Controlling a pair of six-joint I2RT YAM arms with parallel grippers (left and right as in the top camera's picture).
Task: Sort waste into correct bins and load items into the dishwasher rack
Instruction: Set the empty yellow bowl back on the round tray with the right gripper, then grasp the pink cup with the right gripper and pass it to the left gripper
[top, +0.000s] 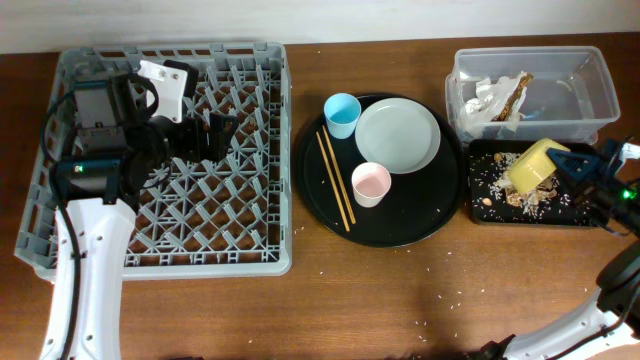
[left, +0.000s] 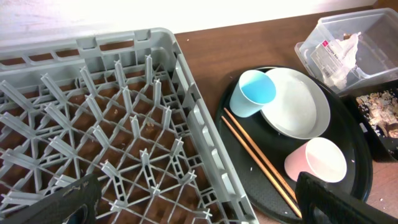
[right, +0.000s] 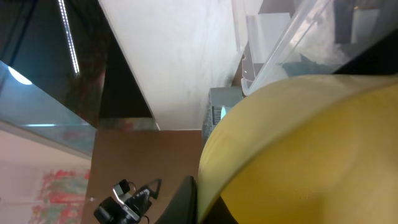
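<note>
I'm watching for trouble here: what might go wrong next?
The right gripper holds the yellow bowl tilted over the shallow black tray; anything left inside may spill past its low rim.
Carrying the bowl to the rack likely crosses the pink cup and blue cup, which could tip.
The left gripper hangs over the rack, so the arms may collide there.

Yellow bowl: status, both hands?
Right hand shut on yellow bowl, tilted over shallow black tray. Left hand open, empty, over dishwasher rack. Loaded round tray sits between bowl and rack.
</note>
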